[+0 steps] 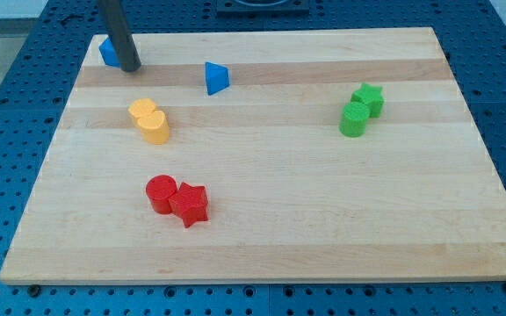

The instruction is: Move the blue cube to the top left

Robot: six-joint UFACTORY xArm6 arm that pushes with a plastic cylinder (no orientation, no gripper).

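The blue cube (pixel 108 53) sits at the board's top left corner, partly hidden behind my rod. My tip (pixel 130 66) rests on the board right against the cube's right side, slightly below it. A blue triangular block (pixel 216 77) lies apart, to the view's right of the tip.
Two yellow blocks (pixel 150 121) sit together below the tip. A red cylinder (pixel 160 192) and a red star (pixel 190 204) touch lower down. A green star (pixel 369 96) and a green cylinder (pixel 353 119) sit at the view's right. The wooden board (pixel 271 228) lies on a blue pegboard.
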